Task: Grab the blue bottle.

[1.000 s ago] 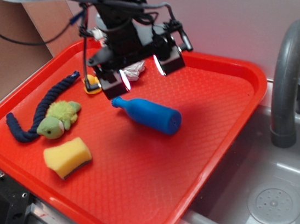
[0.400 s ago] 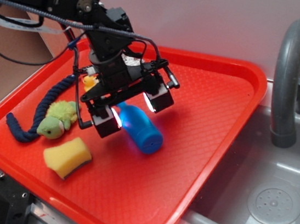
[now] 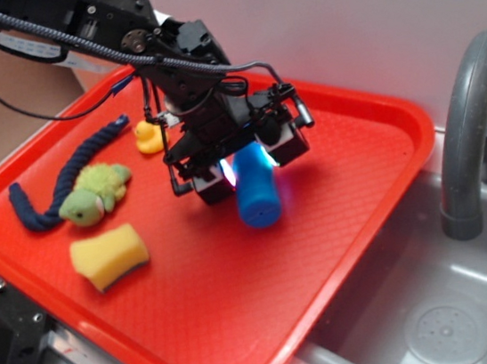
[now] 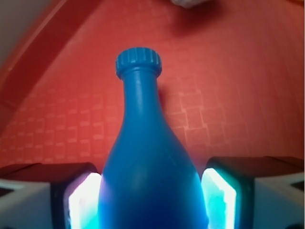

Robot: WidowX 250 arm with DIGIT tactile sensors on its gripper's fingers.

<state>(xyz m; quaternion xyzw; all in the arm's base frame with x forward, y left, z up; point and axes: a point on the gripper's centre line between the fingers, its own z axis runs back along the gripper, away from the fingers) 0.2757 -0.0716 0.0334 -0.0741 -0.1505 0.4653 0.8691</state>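
Down on the red tray (image 3: 386, 172), right of centre, the tool (image 3: 246, 165) sits low over the blue bottle (image 3: 256, 189), and the wrist view puts it beyond doubt: the bottle's fat body fills the gap between the two lit pads (image 4: 82, 202), with the neck and ribbed mouth pointing away up the tray. Tool state? The pads stand either side of the body, very close, and the bottle has stopped them from closing further, so I call it closed and clamped on the body. From the exterior view the bottle's flat base sticks out toward the camera below the tool, and whether it is lying flat or tipped I cannot tell. Off to the left, well apart, sit the yellow sponge (image 3: 109, 255), the green plush toy (image 3: 95, 192), the navy rope (image 3: 55, 184) and a little yellow duck (image 3: 148, 139); none of them crowds the grasp. The sink (image 3: 441, 317) and grey faucet (image 3: 471, 134) lie beyond the tray's right edge. My read: the approach is done and so is the closing step. What the next move calls for is a straight lift. The risk is that a smooth, round plastic body can roll or squirt forward out of the pads if the squeeze is off-centre.
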